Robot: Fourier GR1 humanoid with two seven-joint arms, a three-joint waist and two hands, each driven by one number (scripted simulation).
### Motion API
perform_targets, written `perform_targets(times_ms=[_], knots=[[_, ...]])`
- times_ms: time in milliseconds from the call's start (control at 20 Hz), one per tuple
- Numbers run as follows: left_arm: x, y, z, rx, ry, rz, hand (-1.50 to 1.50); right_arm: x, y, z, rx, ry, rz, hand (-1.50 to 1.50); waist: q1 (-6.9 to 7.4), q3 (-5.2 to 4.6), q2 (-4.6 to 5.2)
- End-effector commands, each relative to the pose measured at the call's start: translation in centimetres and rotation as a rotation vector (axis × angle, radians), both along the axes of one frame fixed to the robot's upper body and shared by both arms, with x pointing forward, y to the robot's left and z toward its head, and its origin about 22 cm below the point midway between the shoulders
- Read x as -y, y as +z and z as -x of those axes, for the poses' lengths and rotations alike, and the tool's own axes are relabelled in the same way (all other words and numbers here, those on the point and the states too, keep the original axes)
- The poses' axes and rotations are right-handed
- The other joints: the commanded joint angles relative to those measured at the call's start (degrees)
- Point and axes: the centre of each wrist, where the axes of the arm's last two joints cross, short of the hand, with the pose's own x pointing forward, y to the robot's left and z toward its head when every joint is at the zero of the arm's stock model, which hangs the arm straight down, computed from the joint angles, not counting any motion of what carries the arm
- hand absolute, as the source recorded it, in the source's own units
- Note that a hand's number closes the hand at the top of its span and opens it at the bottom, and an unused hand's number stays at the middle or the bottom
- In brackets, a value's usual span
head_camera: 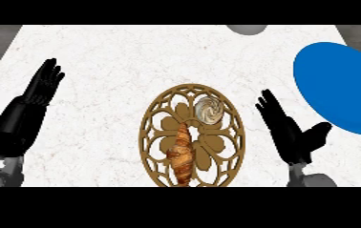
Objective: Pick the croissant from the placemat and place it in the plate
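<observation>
A golden-brown croissant (181, 152) lies lengthwise on the left half of a round, brown openwork placemat (227, 137) near the counter's front edge. A blue plate (328, 81) sits at the right edge, partly cut off by the view. My right hand (288, 128) stands open between the placemat and the plate, fingers straight and pointing away, thumb spread toward the plate. It touches nothing. My left hand (34, 103) rests open at the far left, fingers up, well apart from the placemat.
A small cream-and-grey swirled round object (209, 110) sits on the placemat's upper right part, just beyond the croissant's far tip. A grey rounded object (247, 28) pokes in at the counter's far edge. The counter top (112, 65) is white marble.
</observation>
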Motion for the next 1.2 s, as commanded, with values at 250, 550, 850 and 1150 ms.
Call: perform_targets(times_ms=[250,550,850,1150], knots=[[1.5,-9.8,3.7,-0.540,0.179,0.175,0.00,-0.8,15.0,-5.3,0.594,-0.052,0.173,1.50,0.10,-0.06,-2.04],[5.9,-11.3,4.0,-0.576,0.134,0.253,0.00,-0.9,10.0,-1.9,0.540,-0.455,0.432,-1.50,-0.75,0.30,-2.01],[5.6,-11.0,2.7,-0.558,0.120,0.244,0.00,-3.8,11.0,3.9,0.578,-0.352,0.454,-1.50,0.12,0.33,-1.92],[6.3,-10.9,2.2,-0.562,0.114,0.231,0.00,-2.5,12.2,4.5,0.379,-0.085,0.757,-1.50,0.01,0.17,-1.80]])
